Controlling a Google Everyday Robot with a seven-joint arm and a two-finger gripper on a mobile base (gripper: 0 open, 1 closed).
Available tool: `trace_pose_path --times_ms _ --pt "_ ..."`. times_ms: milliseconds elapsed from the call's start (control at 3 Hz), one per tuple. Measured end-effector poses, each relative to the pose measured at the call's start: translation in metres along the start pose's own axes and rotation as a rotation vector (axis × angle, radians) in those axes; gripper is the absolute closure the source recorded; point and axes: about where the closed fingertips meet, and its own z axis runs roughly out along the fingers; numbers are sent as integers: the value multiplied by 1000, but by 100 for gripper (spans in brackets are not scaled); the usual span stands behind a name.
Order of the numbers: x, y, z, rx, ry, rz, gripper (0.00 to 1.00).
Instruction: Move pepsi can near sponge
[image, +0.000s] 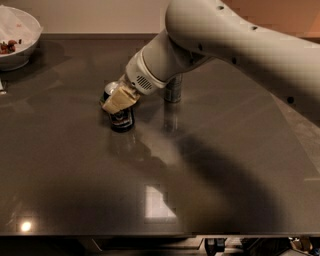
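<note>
**Pepsi can (121, 119) being let go near the table's middle left**

The short, dark blue cylinder is standing on the table (75, 190), a smooth, glossy dark grey slab that is throwing back a bright square of light. The can's silver top is showing just behind the gripper (120, 99), whose flat cream-coloured pad is reaching across the can's upper rim. The claw is spreading wide at the can rather than closing narrowly; its far finger is hiding behind the can. A slimmer silver-grey can (173, 91) is standing just beside the rounded, matte off-white arm (210, 35). A white bowl (22, 47) is sitting at the far left corner.
</note>
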Motion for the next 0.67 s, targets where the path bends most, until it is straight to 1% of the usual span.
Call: trace_pose_path --times_ms 333,667 --pt "-1 1 1 -1 0 -3 0" --pt "-2 1 1 -1 0 -3 0"
